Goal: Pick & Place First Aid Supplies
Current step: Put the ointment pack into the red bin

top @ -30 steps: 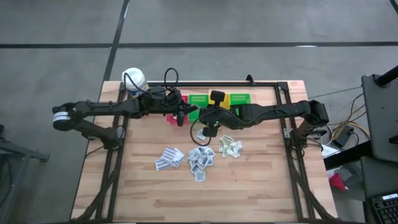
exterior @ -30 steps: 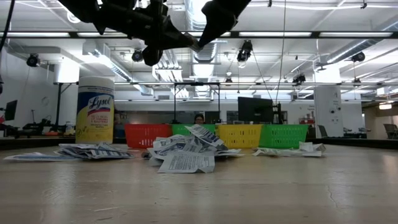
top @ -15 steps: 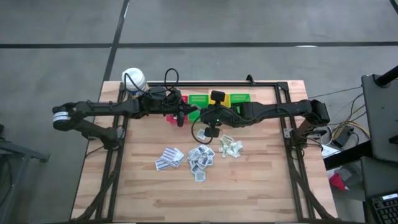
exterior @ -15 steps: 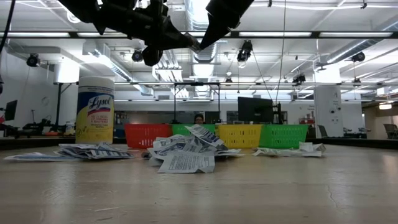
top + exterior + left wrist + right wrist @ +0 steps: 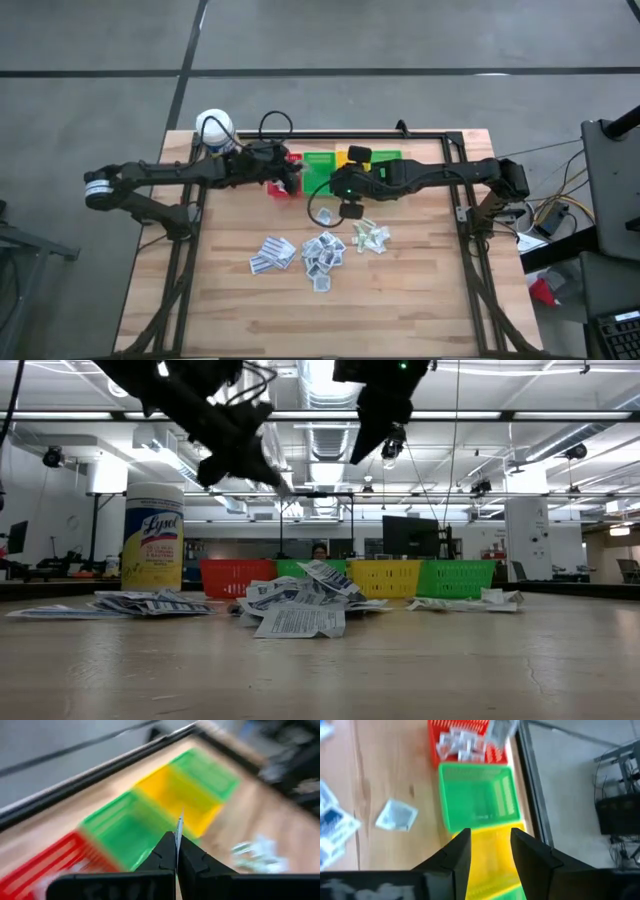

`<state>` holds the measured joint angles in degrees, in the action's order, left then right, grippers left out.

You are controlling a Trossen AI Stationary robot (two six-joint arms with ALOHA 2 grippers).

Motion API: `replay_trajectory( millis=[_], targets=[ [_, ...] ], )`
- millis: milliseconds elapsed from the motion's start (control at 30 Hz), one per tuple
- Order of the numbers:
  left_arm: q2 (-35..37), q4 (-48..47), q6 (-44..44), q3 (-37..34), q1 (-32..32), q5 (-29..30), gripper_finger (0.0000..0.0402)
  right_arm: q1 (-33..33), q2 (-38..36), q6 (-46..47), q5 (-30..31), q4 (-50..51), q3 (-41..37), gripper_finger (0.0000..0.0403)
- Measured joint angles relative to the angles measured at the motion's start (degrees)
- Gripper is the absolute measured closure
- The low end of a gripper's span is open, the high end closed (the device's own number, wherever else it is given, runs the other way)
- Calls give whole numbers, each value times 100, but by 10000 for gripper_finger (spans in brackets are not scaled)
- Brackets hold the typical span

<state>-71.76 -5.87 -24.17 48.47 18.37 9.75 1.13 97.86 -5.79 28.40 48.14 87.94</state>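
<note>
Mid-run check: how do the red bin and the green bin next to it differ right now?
The red bin already holds a bunch of white packets; the green bin beside it looks empty. In the overhead view the left end effector sits over the red bin, partly hiding it, while the green bin shows more fully. Both are slatted plastic bins of similar size in one row at the table's back edge.

A wooden table point(image 5: 420, 290) carries a row of bins point(image 5: 318, 162) along its far edge, red, green, yellow, green. A yellow bottle point(image 5: 152, 537) stands at the far left corner. Sachets point(image 5: 322, 251) lie scattered in loose piles mid-table.
</note>
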Motion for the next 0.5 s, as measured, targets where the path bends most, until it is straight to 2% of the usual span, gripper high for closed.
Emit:
replay_trajectory(
  millis=[167,500],
  targets=[
    [-103,-871,-436,0,408,129,401,7,0,245,11,410,0,274],
    [-677,-1224,-1010,0,983,-916,401,2,0,465,9,702,0,300]
  ],
)
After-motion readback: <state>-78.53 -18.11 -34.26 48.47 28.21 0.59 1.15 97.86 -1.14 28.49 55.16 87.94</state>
